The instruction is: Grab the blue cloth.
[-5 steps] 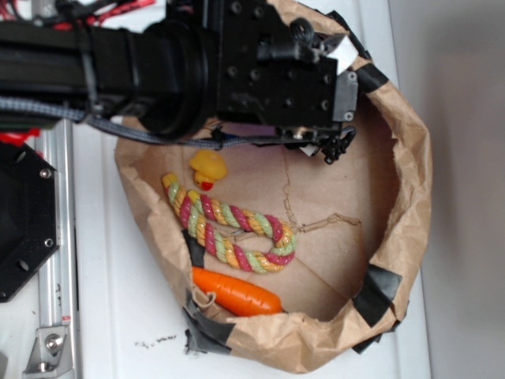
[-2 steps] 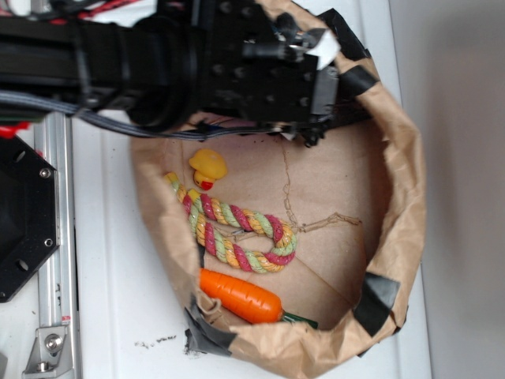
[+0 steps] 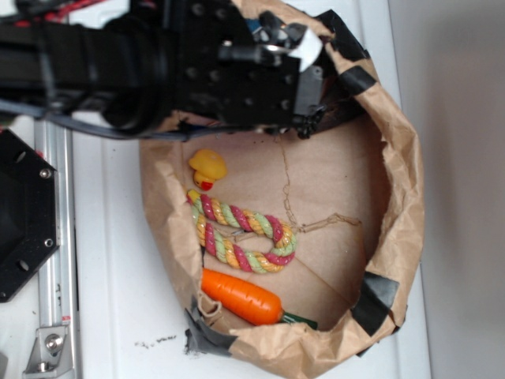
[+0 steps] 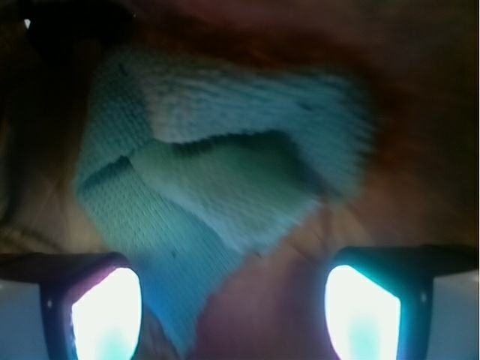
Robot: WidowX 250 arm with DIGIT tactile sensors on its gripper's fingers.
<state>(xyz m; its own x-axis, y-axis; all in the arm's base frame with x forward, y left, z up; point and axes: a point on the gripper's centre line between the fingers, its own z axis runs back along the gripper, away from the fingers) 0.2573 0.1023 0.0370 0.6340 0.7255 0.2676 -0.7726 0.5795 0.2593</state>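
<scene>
The blue cloth (image 4: pixel 217 172) shows only in the wrist view: a teal fuzzy rag, folded and crumpled, lying on the brown paper floor just ahead of the jaws. One corner of it reaches down between the two fingers, nearer the left one. My gripper (image 4: pixel 234 311) is open, its pads wide apart and empty, low over the cloth. In the exterior view the black gripper (image 3: pixel 304 126) hangs over the upper part of the paper bag (image 3: pixel 402 205), and the arm hides the cloth there.
Inside the bag lie a yellow rubber duck (image 3: pixel 207 168), a coloured rope toy (image 3: pixel 241 233) and an orange carrot (image 3: pixel 241 298). The bag's crumpled walls with black tape patches (image 3: pixel 375 296) rise around them. The bag sits on a white table (image 3: pixel 110 260).
The arm has moved up and left toward the bag's upper rim, and the bag's left wall has shifted right with it. The duck, rope and carrot stay in place.
</scene>
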